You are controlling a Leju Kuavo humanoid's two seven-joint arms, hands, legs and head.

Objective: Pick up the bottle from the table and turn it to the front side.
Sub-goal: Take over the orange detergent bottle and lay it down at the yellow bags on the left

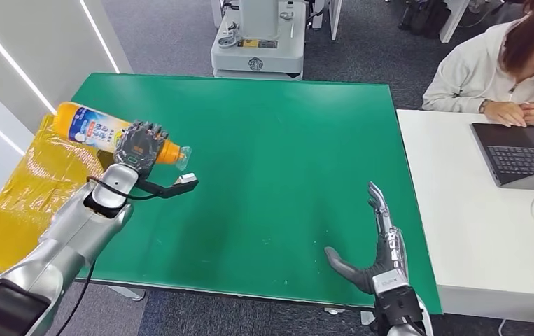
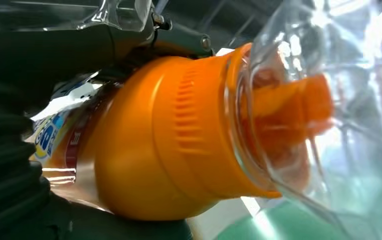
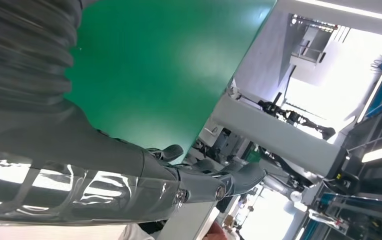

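1. Bottle, orange plastic with blue-and-white label and clear film over the cap (image 1: 103, 134): lifted off the green table (image 1: 264, 140), lying roughly sideways in the air over the table's far-left corner, capped end pointing toward the table's middle.
2. Left hand (image 1: 141, 143): wrapped around the bottle near the neck end, grasping it; label end sticks out free past the hand, likely so the printed face stays readable while turning.
3. Left wrist view: orange shoulder and ribbed collar of bottle (image 2: 178, 135) close up, cap visible through crinkled clear film, dark fingers (image 2: 178, 35) across the body.
4. Right hand (image 1: 379, 245): released, holding nothing, fingers stretched out flat and thumb out to the side, raised well above the table's near-right edge; probably parked clear of the work.
5. Right wrist view: straight fingers (image 3: 204, 182) over green surface, nothing between them.
6. Stage, as a judgement: pick-up done, turn to front side not confirmed; which label face points forward cannot be told.
7. Yellow plastic bag (image 1: 33, 182) draped beside the table's left edge, under the bottle's label end.
8. Person in a light top (image 1: 488, 70) seated at a white desk (image 1: 474, 231) with an open laptop (image 1: 523, 150), well apart from the bottle.
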